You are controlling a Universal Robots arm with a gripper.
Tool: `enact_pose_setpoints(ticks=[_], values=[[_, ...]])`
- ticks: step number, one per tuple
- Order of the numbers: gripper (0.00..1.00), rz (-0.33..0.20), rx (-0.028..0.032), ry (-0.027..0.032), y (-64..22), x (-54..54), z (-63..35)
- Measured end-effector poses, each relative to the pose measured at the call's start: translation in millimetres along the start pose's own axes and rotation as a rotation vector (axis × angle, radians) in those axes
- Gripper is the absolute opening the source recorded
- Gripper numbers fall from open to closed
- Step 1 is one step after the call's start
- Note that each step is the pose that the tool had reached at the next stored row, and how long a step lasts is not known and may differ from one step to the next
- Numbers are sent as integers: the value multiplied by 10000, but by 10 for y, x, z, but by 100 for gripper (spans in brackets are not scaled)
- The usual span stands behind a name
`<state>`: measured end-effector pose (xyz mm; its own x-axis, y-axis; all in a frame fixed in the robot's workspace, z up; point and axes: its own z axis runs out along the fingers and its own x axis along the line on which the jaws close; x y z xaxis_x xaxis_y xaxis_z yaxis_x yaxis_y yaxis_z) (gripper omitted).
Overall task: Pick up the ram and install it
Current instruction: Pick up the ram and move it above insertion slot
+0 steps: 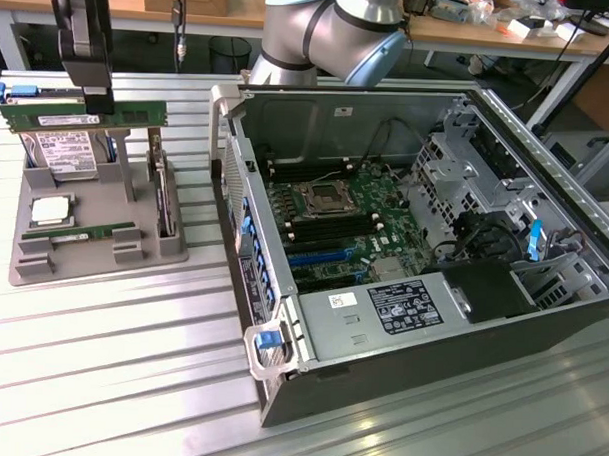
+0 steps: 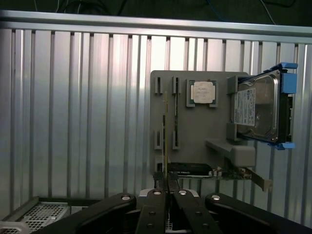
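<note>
Gripper is clamped tight on the upper edge of the ram, holding the green strip level above the gray parts holder. An open computer case lies just beside the holder, on the exterior view's right. On the holder sit a hard drive, a second ram stick and a silver CPU chip.

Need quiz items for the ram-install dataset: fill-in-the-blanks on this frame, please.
1. The gripper is shut on a green ___.
2. The gray tray holds ___ more such strip.
3. The square silver chip in it is the ___.
4. The computer case lies ___, motherboard exposed.
Missing: ram; one; CPU; open.
</note>
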<state>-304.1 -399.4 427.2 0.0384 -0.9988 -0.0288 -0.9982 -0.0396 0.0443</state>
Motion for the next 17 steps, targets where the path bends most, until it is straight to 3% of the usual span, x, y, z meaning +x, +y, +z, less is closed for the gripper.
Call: enact_pose_setpoints(ticks=[17], values=[[12,0,0,4,-135,5,-6]])
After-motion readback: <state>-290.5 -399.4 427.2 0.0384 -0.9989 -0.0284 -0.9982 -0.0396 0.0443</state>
